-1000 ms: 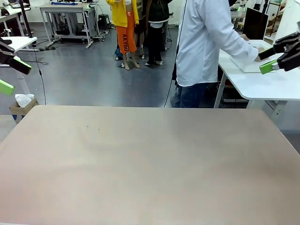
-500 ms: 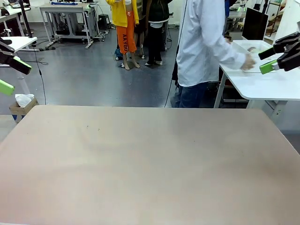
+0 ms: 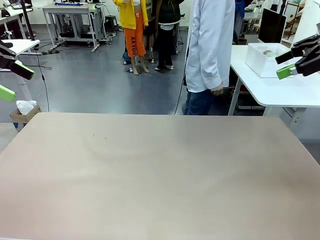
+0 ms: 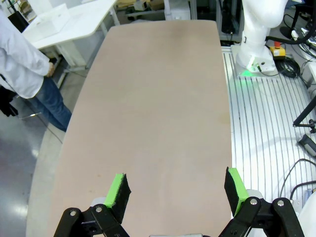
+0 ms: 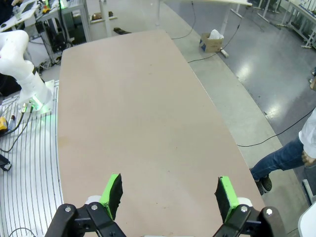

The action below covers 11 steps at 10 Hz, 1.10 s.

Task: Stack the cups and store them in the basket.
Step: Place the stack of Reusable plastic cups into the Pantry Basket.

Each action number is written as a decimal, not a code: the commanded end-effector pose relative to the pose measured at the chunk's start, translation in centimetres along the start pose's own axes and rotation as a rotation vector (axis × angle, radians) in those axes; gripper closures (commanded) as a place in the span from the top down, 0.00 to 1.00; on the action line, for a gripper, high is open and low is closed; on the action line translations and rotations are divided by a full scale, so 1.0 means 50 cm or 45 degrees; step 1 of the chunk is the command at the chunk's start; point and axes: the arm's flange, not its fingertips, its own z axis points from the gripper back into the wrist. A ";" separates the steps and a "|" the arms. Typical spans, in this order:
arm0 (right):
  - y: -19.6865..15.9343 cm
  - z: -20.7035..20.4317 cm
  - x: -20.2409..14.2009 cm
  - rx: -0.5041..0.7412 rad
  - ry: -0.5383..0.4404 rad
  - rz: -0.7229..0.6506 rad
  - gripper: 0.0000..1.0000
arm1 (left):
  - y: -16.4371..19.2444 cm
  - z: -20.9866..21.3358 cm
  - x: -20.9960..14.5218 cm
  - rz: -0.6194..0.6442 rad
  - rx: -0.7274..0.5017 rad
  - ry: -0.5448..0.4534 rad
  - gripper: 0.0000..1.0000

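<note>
- Both grippers hang with jaws spread wide and nothing between the green pads: in the left wrist view the left gripper (image 4: 175, 190) sits over the near end of the table (image 4: 158, 98), and in the right wrist view the right gripper (image 5: 168, 196) does the same over its own end.
- From the front, the left gripper (image 3: 11, 80) sits at 9 o'clock of the picture and the right gripper (image 3: 295, 60) at 3 o'clock, both high and off to the sides, where they were a second ago.
- Between them lies the tan table (image 3: 155, 175), its top as it was.
- Beyond its far edge, at about 1 o'clock, stands the person (image 3: 210, 45) in a white coat and jeans.
- A second ago that person leaned right with an arm stretched to the side table; now they stand upright, turned away from it, the hand (image 3: 217, 90) hanging at the hip.
- Farther right, at 2 o'clock, on the white side table (image 3: 280, 90), rests the basket (image 3: 262, 59), a white bin with something pale showing over its rim; what it is I cannot tell.
- With the arm withdrawn, the basket is fully uncovered and stands where it was.
</note>
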 end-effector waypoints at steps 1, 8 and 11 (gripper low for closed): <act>-0.001 0.006 0.011 0.007 0.002 -0.027 1.00 | -0.003 0.001 0.005 0.015 -0.004 -0.015 1.00; -0.001 0.006 0.011 0.007 0.002 -0.027 1.00 | -0.003 0.001 0.005 0.015 -0.004 -0.015 1.00; -0.001 0.006 0.011 0.007 0.002 -0.027 1.00 | -0.003 0.001 0.005 0.015 -0.004 -0.015 1.00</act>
